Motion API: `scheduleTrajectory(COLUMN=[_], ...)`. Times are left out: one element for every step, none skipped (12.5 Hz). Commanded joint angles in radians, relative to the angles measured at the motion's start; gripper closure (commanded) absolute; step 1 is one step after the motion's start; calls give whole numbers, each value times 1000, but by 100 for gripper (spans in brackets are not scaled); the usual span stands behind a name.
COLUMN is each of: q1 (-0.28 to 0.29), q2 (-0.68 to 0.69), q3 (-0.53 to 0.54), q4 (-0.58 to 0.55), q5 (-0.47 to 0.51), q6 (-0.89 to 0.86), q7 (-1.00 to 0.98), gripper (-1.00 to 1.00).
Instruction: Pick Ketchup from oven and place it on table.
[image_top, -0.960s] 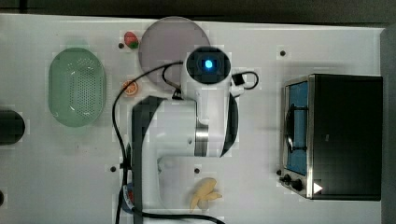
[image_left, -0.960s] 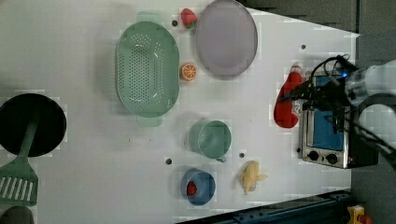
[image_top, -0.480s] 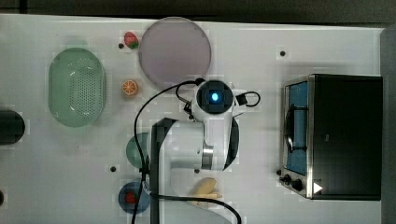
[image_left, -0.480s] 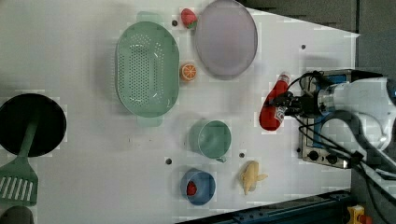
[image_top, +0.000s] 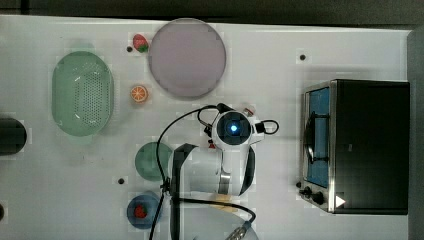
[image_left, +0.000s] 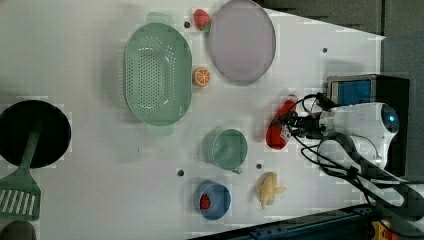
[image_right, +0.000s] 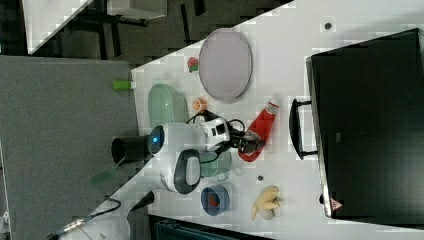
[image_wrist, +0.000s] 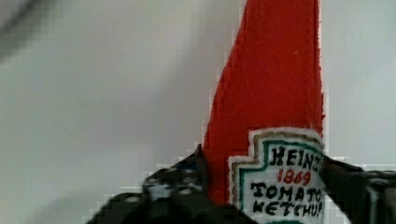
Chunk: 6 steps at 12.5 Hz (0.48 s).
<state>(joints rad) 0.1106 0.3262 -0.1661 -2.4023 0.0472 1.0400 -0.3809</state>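
Left view, ketchup: the red plastic squeeze bottle with a white label (image_left: 277, 132) is outside the oven, over the white desk (image_left: 100, 165). It lies between the boxy black-and-silver toaster oven (image_left: 360, 90) and a teal cup (image_left: 227, 148).
Left view, pincer: the black pincer (image_left: 291, 127) on the white robot arm is at the bottle's wider end, on the side nearer the oven.
Pincer state: it sits around the bottle, but I cannot tell whether it is gripping or loose.
Right view, bottle: the ketchup (image_right: 257, 131) is tilted, its white cap pointing toward the oven's dark handle, and the pincer (image_right: 248, 145) is at its base.
Right view, oven: the oven (image_right: 370, 125) sits apart from the bottle.
Wrist view: the bottle (image_wrist: 275, 84) shows close up with a label reading "Heinz tomato ketchup", and the pincer (image_wrist: 263, 161) flanks that label.
Nearby on the desk: a lilac round plate (image_left: 241, 40), a pale green colander (image_left: 157, 75) and a yellow banana (image_left: 270, 189).
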Motion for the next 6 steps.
scheduleTrajectory(q1=[-6,-6,-6,-6,-6,-6], q2=[-36,-68,-111,-160,-212,-260], q3=[7,1,-8,-13,-14,-15], q4=[31,44,62,91,129,178], q5=[6,6,6,6,6,5], q6=[37,24,-11,-68,-145,-238], q7=[48,79,133,190,234,261], gripper=[-100,-100,-100,-100,-100,-100])
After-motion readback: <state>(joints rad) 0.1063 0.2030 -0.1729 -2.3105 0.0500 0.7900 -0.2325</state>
